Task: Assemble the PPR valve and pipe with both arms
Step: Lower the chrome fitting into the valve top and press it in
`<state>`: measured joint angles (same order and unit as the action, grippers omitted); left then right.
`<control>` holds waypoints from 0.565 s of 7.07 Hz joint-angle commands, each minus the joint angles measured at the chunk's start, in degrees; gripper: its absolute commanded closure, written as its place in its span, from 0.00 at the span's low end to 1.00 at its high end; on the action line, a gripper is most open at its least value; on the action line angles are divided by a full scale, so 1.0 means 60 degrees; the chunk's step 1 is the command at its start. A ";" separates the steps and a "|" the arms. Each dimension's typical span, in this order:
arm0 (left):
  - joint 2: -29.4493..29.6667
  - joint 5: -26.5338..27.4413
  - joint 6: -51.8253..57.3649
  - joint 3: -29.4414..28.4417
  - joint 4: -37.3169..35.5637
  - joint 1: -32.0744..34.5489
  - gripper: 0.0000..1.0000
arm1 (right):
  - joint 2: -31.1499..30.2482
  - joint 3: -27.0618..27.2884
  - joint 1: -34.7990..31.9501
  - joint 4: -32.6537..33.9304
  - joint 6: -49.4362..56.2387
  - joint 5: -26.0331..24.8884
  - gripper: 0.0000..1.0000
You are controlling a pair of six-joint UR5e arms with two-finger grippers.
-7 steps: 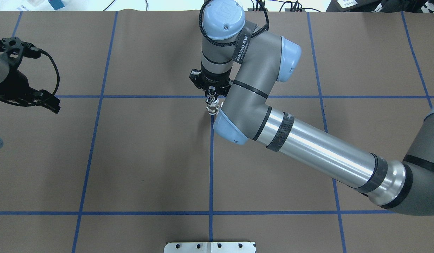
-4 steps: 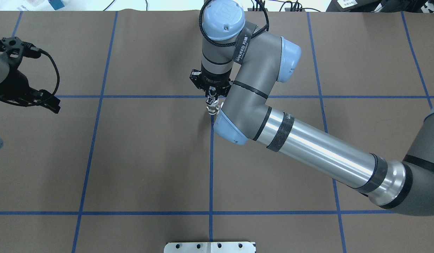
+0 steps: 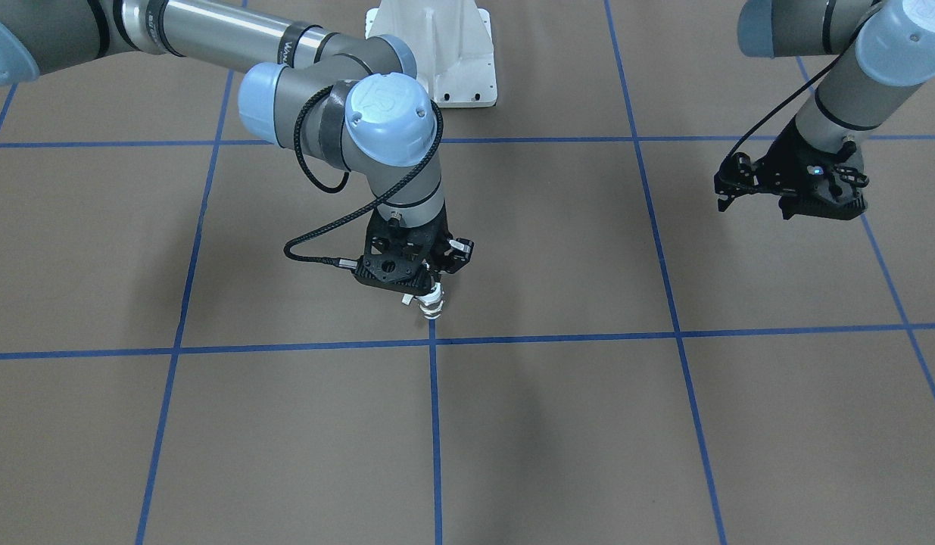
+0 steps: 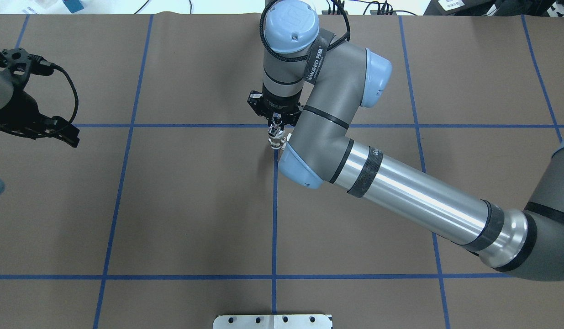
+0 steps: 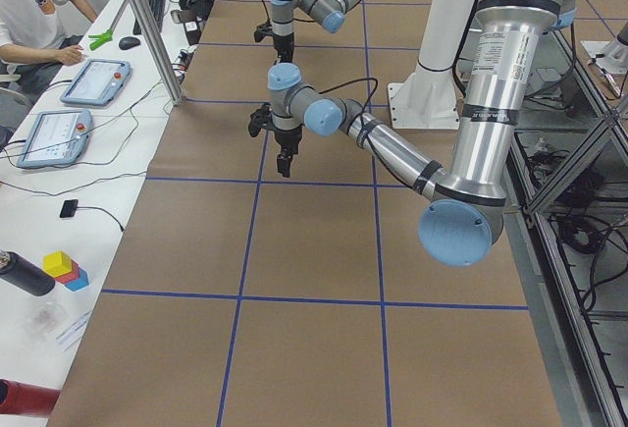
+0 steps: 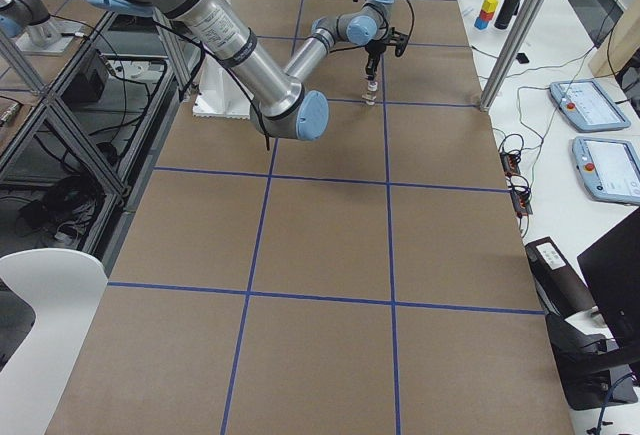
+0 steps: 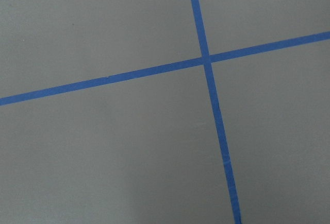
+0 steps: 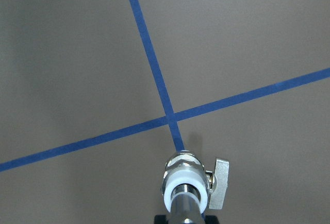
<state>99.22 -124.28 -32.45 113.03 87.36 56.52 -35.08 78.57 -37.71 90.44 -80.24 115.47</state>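
**Task status.** The short, shiny chrome pipe sits in the open round end of the white plastic PPR valve, which has a silvery-metal ringed middle. I judge the joint as made or very nearly made. The depth of seating cannot be read from these views. What is left, as I judge it, is to confirm the seat and release the assembly.

**Left end effector.** My black open-frame left end effector hangs over the brown table, close to its left edge and nearer the far edge than the near one. It holds nothing and touches nothing. Its wrist camera shows only bare table and blue tape, and its fingers stand wide apart.

**Right end effector.** My black right end effector points straight down, about midway between the left and right edges and toward the far edge. It is clenched on the pipe from above. The PPR valve hangs upright beneath it, its small side lever sticking out sideways, just beside a crossing of the blue tape lines. I cannot tell whether the lower end of the valve rests on the table or clears it.
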 commanded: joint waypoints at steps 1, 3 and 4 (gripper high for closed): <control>0.0001 0.0000 -0.0012 0.0000 0.0001 -0.0001 0.01 | 0.0002 0.0000 0.0000 0.0000 0.0000 -0.0012 0.86; 0.0001 0.0000 -0.0012 0.0015 0.0001 -0.0001 0.01 | 0.0002 0.0000 0.0000 0.0000 0.0000 -0.0012 0.70; 0.0001 0.0000 -0.0012 0.0015 0.0001 -0.0001 0.01 | 0.0002 -0.0014 0.0000 0.0000 0.0000 -0.0012 0.64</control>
<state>99.23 -124.28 -32.52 113.08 87.36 56.51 -35.07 78.55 -37.71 90.44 -80.25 115.40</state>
